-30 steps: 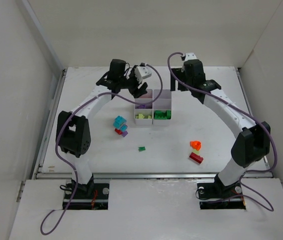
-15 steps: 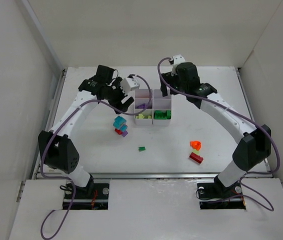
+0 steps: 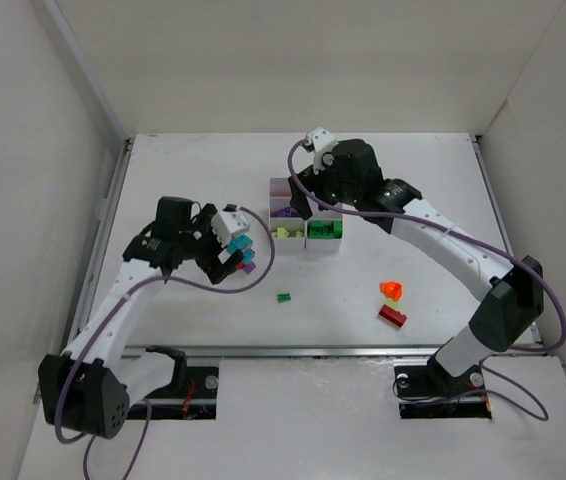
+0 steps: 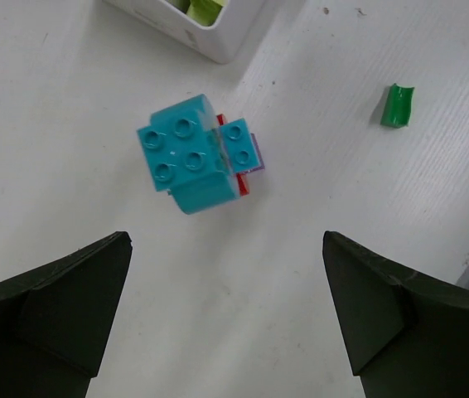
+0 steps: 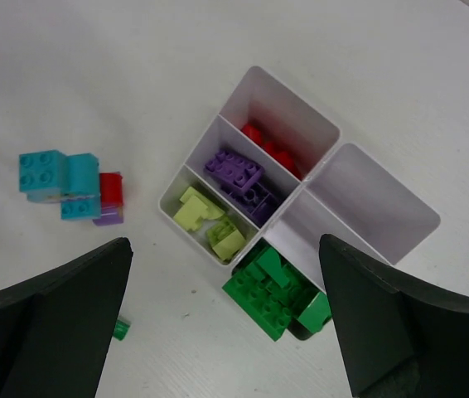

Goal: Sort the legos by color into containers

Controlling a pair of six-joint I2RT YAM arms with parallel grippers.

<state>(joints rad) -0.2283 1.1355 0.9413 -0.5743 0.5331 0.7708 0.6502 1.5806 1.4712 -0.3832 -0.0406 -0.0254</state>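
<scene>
Legos [image 4: 189, 157] in a clump, a cyan block on top with red and purple edges showing beneath, lie on the counter [image 4: 69, 124] straight under my left claw [image 4: 224, 249], which hangs wide open and empty above them. Seen from above, the clump sits at about 8 o'clock from the containers [image 5: 371, 207]. My right claw [image 5: 224, 245] is spread open too, holding nothing, over that tray, where red, purple, yellow-green and green each have a cell and two cells are bare. A small green lego [image 3: 283, 297] lies between 6 and 7 o'clock of the tray, an orange lego [image 3: 391, 290] and a red lego [image 3: 393, 316] between 4 and 5. To lift well, I would centre on the cyan block, set my fingers [image 4: 60, 307] across its flat sides, and come down straight; the whole clump may rise together and need splitting. I cannot tell whether those bricks are pressed together or merely touching, nor how many hide below the cyan. My left wrist view cuts the tray to one corner, and from above my right arm covers its far cells.
</scene>
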